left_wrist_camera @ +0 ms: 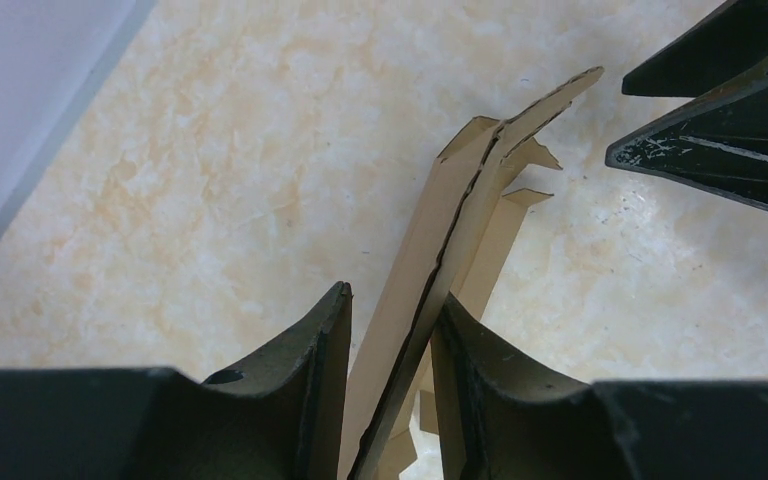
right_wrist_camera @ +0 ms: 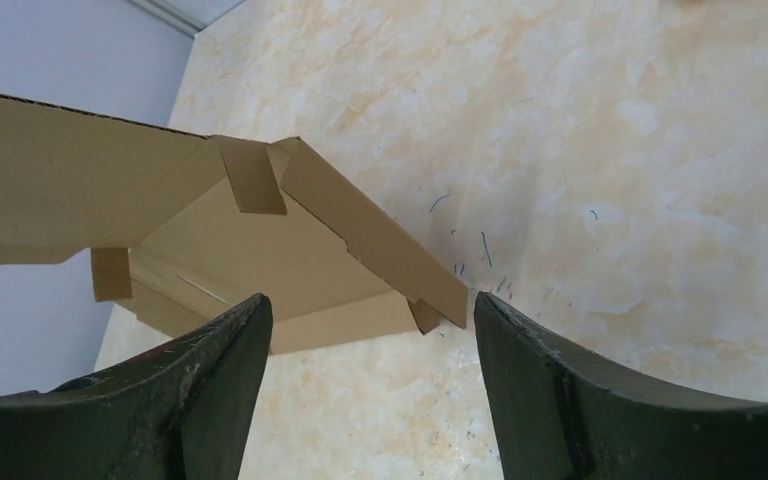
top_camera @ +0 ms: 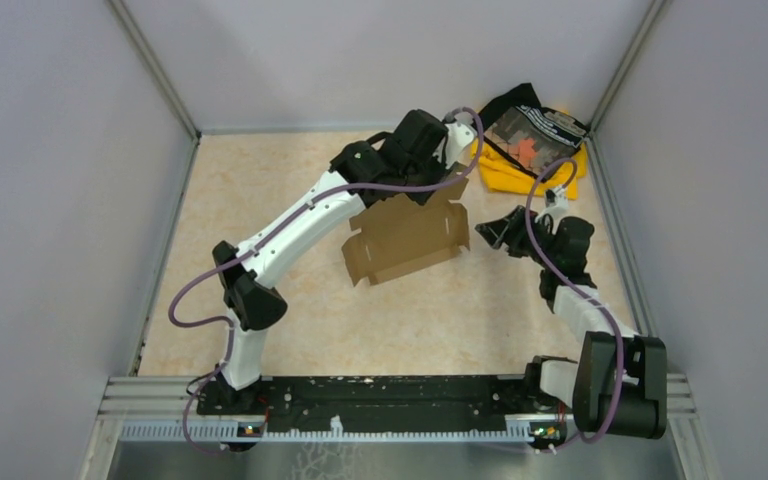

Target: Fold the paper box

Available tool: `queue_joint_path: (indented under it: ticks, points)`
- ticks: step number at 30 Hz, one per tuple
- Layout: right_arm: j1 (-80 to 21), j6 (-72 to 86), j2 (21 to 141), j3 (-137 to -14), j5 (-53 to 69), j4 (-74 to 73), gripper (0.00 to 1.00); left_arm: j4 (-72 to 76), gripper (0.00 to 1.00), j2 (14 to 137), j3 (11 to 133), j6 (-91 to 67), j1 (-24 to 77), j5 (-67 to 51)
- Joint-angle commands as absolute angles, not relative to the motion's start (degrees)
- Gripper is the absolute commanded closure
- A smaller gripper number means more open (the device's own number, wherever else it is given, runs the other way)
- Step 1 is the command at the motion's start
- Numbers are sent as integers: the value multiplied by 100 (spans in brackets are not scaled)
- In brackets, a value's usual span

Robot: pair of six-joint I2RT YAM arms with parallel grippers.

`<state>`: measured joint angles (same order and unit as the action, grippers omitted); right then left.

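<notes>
arms (top_camera: 295, 220): white links, black joints | cables (top_camera: 173, 303): purple | hands (right_wrist_camera: 370, 300): black, scuffed fingers

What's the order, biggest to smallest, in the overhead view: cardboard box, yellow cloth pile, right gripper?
Largest: cardboard box, then yellow cloth pile.
Smallest: right gripper, clearly.

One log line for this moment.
left pincer: shut on paper box | right pincer: open, beside box, apart | fold: unfinished
</notes>
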<state>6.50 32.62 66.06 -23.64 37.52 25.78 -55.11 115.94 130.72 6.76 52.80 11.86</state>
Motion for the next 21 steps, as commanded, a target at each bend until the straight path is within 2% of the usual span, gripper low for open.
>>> queue_joint_path:
  ticks: [1,11,21]
  points:
    - [754,3256,6627,-2482,3693,2948,27,-5216,72,11624,13126,1137,5325,1468]
    - [765,3430,6943,-2323,3691,3479,27,-4584,73,11273,12236,1332,5375,1581]
    - [765,3520,7111,-2146,3725,3874,28,-3752,75,10720,11082,1334,5835,2004]
